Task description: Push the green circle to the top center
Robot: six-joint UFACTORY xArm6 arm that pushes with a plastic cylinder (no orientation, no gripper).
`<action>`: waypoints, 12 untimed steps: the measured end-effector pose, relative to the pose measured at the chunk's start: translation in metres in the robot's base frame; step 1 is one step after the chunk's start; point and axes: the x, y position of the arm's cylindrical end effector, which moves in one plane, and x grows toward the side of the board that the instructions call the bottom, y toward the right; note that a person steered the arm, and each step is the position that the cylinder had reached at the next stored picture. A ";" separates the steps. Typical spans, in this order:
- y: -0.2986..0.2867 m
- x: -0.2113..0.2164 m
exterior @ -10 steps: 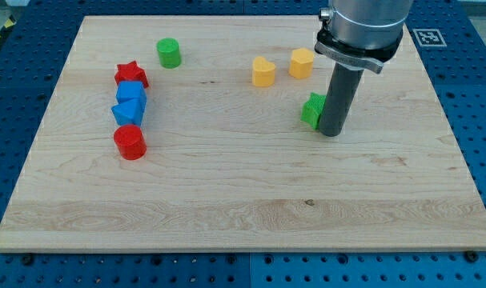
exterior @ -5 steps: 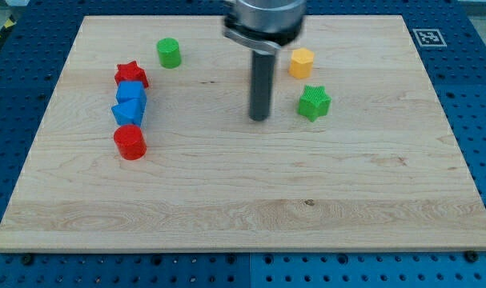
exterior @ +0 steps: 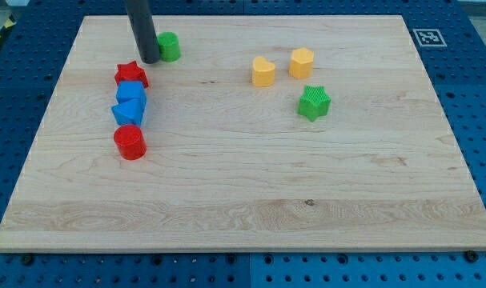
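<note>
The green circle sits near the view's top left on the wooden board. My tip stands right against the green circle's left side, partly hiding it. The rod rises out of the view's top. The red star lies just below and left of my tip.
Below the red star, two blue blocks and a red circle form a column. Two yellow blocks and a green star lie at the upper right of centre.
The rod has swept from beside the green star at the right, across the board's middle, to the left side of the green circle. The green circle has moved slightly up the view.
</note>
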 end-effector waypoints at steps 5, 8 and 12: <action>-0.004 -0.006; 0.019 -0.052; 0.009 -0.037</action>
